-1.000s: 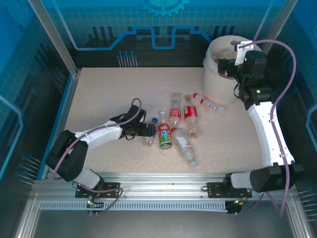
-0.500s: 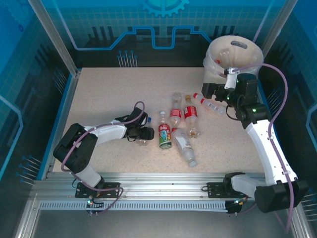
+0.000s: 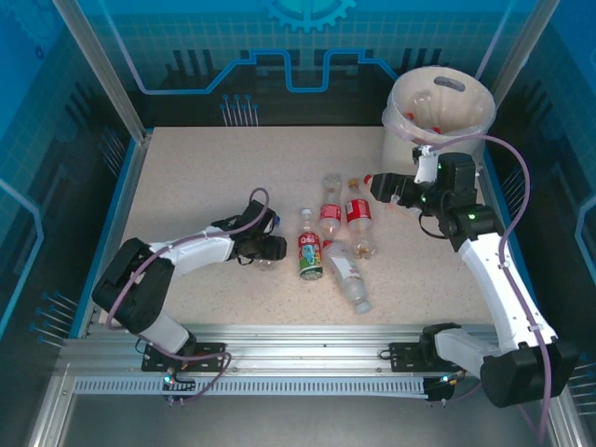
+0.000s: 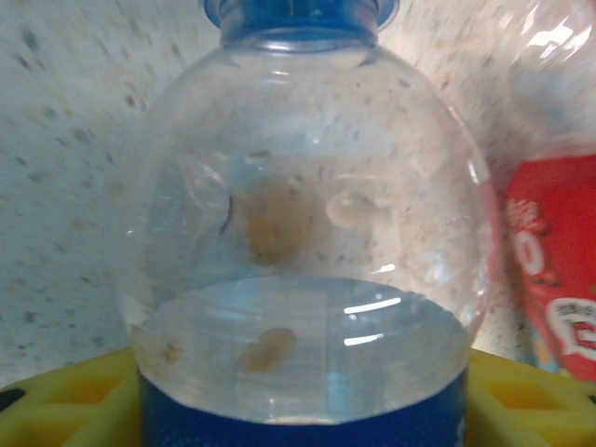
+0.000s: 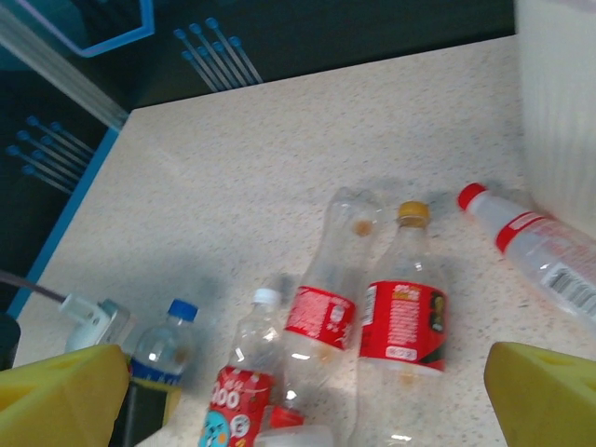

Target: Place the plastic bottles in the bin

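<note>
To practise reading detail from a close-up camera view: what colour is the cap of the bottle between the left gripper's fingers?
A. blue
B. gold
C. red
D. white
A: in the left wrist view, the bottle between the yellow fingers of the left gripper has a blue cap above its clear shoulder, and a blue label lower down.

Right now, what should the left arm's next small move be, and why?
Probably close the left gripper firmly on the blue-capped bottle before any lift: the bottle sits between its yellow fingers, but a tight grip isn't evident.
</note>
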Motion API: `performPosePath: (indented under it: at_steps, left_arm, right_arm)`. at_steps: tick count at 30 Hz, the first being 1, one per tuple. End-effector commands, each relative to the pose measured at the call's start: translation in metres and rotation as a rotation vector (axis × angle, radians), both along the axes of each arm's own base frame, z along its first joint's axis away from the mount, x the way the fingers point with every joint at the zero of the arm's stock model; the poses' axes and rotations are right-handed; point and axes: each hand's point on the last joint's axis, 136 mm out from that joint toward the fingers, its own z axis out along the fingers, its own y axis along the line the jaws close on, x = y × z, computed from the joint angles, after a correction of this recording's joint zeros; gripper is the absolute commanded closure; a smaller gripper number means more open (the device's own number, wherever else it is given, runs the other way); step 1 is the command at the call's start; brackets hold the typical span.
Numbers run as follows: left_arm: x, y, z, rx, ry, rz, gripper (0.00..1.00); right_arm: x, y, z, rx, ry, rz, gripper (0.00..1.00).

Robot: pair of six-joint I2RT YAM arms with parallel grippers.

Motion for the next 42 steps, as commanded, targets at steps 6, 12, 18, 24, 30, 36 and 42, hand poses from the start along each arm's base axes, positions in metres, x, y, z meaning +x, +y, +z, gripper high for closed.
performPosePath:
  at_steps: [6,12,18,24,30,36,42]
  left_arm:
    - [0.026,-0.008,0.064,-0.107,-0.241,0.016,0.41]
    - [0.022,-0.035,0.102,-0.261,-0.397,-0.125,0.41]
    - [0.015,-0.049,0.131,-0.376,-0.518,-0.213,0.41]
    - [0.011,-0.067,0.144,-0.434,-0.552,-0.305,0.40]
    - [0.006,-0.081,0.156,-0.452,-0.583,-0.377,0.40]
    - [0.009,-0.088,0.158,-0.451,-0.602,-0.389,0.40]
    - [0.018,-0.083,0.158,-0.422,-0.632,-0.345,0.39]
  right_arm:
    - [-0.022,0.067,0.002,0.099,0.063,0.231,0.02]
    - [-0.018,0.120,-0.008,0.192,0.123,0.378,0.03]
    - [-0.017,0.162,-0.024,0.249,0.193,0.492,0.12]
    - [-0.019,0.196,-0.034,0.294,0.238,0.597,0.15]
    - [-0.007,0.211,-0.050,0.324,0.268,0.613,0.15]
    - [-0.004,0.224,-0.064,0.357,0.319,0.645,0.21]
    - [0.002,0.218,-0.069,0.346,0.318,0.609,0.38]
